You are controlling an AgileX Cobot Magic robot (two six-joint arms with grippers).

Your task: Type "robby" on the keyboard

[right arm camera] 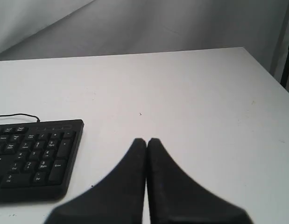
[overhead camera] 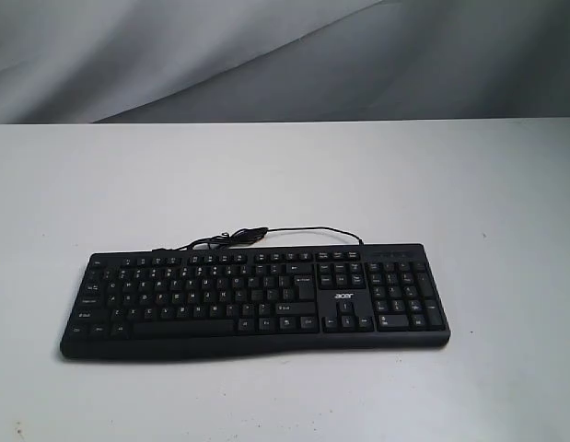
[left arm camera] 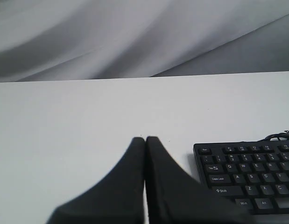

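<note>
The left tool and right tool, closed, flank the keyboard edges.

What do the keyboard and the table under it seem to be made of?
The keyboard looks like matte black plastic: a dull, even surface with small white printed legends. The table looks like smooth white laminate or painted board, with a few tiny dark specks; which of the two, I cannot tell.

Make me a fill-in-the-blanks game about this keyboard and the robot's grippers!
The keyboard is colored ____.
Its logo reads ____.
The left gripper and right gripper are both ____.
The number pad lies on the side of the ____ gripper.
Missing words: black, acer, shut, right.
</note>
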